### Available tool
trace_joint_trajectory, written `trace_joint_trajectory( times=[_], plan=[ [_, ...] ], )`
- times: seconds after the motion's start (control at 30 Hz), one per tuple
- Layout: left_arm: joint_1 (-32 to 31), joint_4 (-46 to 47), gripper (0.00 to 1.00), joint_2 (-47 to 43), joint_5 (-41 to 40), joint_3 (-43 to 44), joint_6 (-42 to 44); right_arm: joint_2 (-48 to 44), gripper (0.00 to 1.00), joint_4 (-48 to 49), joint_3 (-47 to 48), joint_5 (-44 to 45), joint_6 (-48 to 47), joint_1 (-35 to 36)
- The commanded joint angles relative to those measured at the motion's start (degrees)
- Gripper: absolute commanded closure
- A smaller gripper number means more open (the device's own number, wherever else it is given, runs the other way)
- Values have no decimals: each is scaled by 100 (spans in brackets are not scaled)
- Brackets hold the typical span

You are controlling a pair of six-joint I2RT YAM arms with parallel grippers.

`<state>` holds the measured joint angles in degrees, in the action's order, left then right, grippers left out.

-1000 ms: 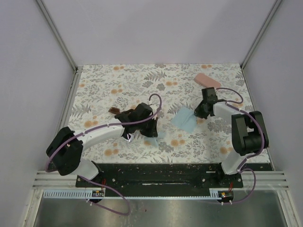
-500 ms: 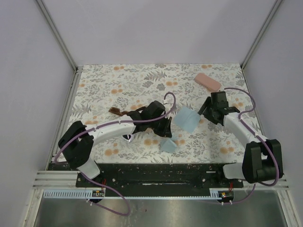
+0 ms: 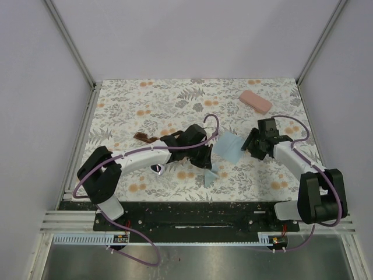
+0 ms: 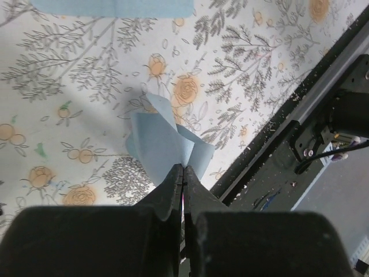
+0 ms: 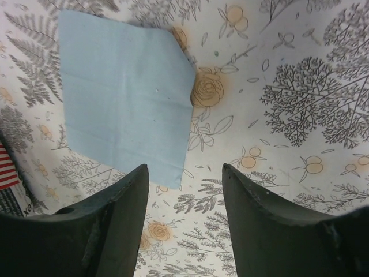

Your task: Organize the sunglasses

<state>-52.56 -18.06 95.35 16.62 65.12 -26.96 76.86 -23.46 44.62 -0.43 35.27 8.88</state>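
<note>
The brown sunglasses [image 3: 144,137] lie on the floral table left of centre, beside my left arm. A white-framed pair [image 3: 156,169] peeks out from under that arm. My left gripper [image 3: 207,164] is shut on a crumpled light-blue cloth [image 4: 167,144], which hangs just above the table near the front edge [image 3: 211,176]. A second light-blue cloth [image 5: 124,92] lies flat at centre right [image 3: 229,147]. My right gripper [image 5: 184,173] is open and empty just right of that cloth [image 3: 252,146].
A pink oblong case [image 3: 255,101] lies at the back right. A corner of the stars-and-stripes pouch [image 5: 10,184] shows at the left edge of the right wrist view. The black base rail [image 4: 300,115] runs along the table's front edge.
My left gripper has carried its blue cloth rightward. My right arm shifted slightly toward the front, rising a little beside the flat cloth.
</note>
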Motion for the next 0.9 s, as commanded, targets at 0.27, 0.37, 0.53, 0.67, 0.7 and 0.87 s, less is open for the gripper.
trace_joint_trajectory(
  times=[0.27, 0.37, 0.53, 0.67, 0.7, 0.87],
  plan=[
    [1203, -48, 82, 659, -300, 1440, 235, 259, 45, 245, -454, -642, 437, 17],
    [1248, -337, 37, 950, -378, 1942, 279, 242, 48, 482, -612, -897, 551, 52],
    [1142, 31, 21, 556, -317, 1373, 200, 452, 49, 536, -648, -669, 727, 245],
    [1098, 224, 21, -15, -396, 714, 156, 698, 52, 720, -613, -731, 806, 280],
    [1090, 259, 21, -173, -405, 556, 130, 751, 53, 746, -586, -705, 815, 324],
    [1081, 225, 21, -763, -493, -43, 33, 1094, 70, 860, -481, -713, 842, 535]
  ],
)
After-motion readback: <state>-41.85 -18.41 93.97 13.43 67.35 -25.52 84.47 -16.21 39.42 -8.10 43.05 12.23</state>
